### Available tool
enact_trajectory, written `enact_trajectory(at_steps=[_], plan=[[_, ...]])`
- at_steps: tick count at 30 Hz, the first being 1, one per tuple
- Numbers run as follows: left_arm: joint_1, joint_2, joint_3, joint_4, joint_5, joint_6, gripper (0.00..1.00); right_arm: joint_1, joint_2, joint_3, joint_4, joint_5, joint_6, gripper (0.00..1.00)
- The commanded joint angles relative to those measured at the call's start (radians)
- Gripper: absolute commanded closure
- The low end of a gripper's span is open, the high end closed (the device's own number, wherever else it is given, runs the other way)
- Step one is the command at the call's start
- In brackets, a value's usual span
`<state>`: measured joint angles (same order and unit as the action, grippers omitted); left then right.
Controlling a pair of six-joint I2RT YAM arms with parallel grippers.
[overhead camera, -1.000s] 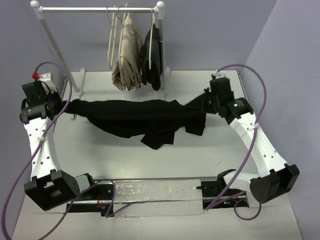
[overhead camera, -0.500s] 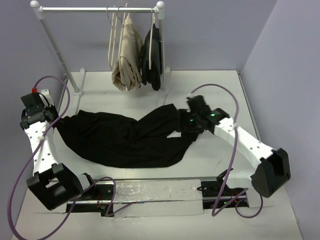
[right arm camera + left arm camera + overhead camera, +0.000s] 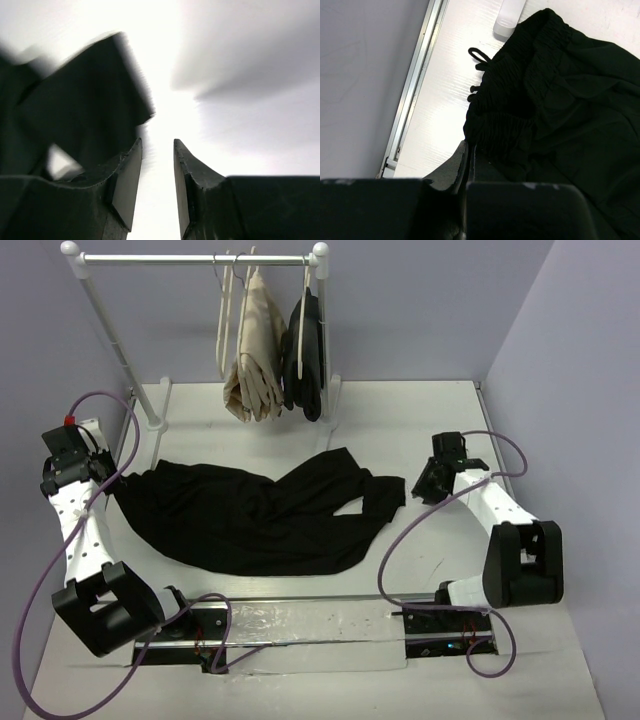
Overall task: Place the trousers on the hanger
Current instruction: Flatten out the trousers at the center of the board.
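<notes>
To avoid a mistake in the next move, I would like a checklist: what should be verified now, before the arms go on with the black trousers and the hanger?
1. Left gripper grips the trousers: ok, shut on the waistband edge.
2. Right gripper open and empty: ok, nothing between its fingers.
3. Right gripper apart from the cloth: ok, it stands to the right of the leg ends.
4. Trousers spread flat: not ok, they lie wrinkled and partly folded over on the table.
5. Hanger ready to take: cannot tell; it hangs bare on the rail beside the beige trousers, far from both grippers.
</notes>
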<state>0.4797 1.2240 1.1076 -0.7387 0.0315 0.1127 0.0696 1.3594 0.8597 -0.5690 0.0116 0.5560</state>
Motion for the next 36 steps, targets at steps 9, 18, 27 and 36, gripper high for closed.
enact_trajectory(at_steps=[9, 18, 27, 36], plan=[[0.008, -0.003, 0.034, 0.064, 0.053, -0.03, 1.0, -0.051, 0.184, 0.019, 0.215, -0.205, 0.019, 0.36], [0.008, -0.006, 0.028, 0.065, 0.059, -0.047, 1.0, -0.001, 0.323, 0.084, 0.258, -0.223, 0.051, 0.42], [0.01, 0.002, 0.023, 0.076, 0.045, -0.044, 1.0, -0.004, 0.151, 0.056, 0.227, -0.168, 0.025, 1.0], [0.008, 0.02, 0.029, 0.102, 0.054, -0.044, 1.0, -0.06, -0.176, 0.142, -0.076, 0.062, -0.042, 1.0]])
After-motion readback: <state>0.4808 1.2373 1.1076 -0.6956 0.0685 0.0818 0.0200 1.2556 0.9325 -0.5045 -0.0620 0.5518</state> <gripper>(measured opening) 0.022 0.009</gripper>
